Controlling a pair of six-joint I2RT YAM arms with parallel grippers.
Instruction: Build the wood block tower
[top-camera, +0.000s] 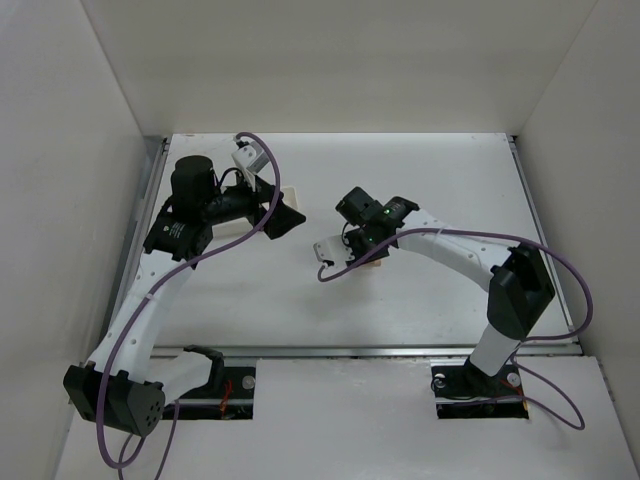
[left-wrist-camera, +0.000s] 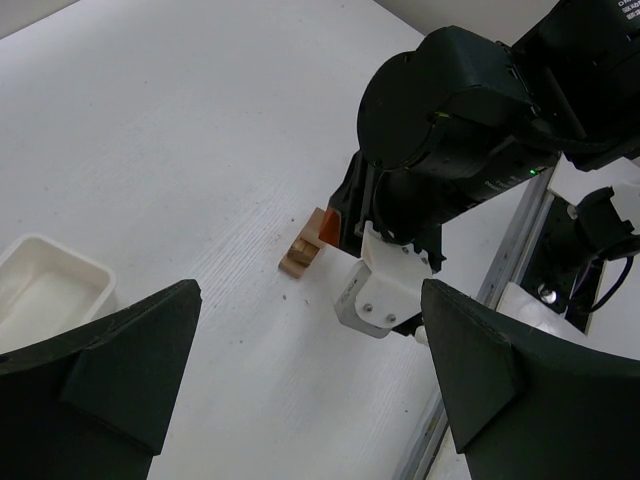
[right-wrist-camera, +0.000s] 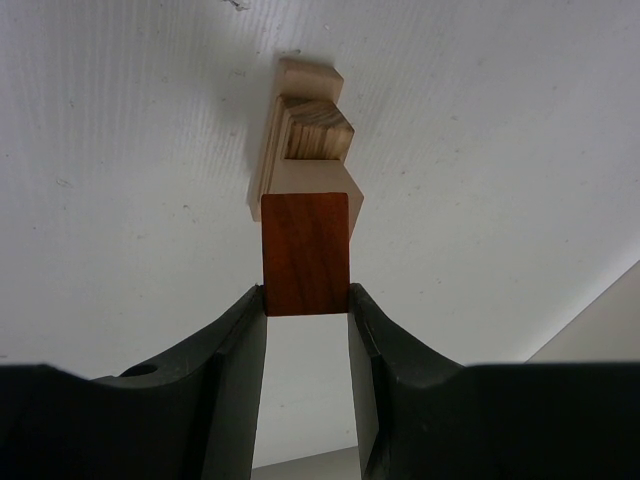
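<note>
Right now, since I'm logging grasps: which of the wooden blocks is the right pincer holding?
The orange-red block, clamped in the right pincer. It is the only reddish piece; the light tan blocks sit ungripped beyond it.

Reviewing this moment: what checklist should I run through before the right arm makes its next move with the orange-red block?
1. Grip: ok. The right gripper is shut on the orange-red block, pinched between both fingers.
2. Alignment: ok. In the right wrist view the block sits in line with the tan blocks.
3. Block seated on the tan blocks: cannot tell. No view shows clearly whether they touch or a gap is left.
4. Tan blocks flush: not ok. Their edges look stepped rather than even.
5. Other arm clear: ok. The left gripper is open and apart from the stack.
</note>
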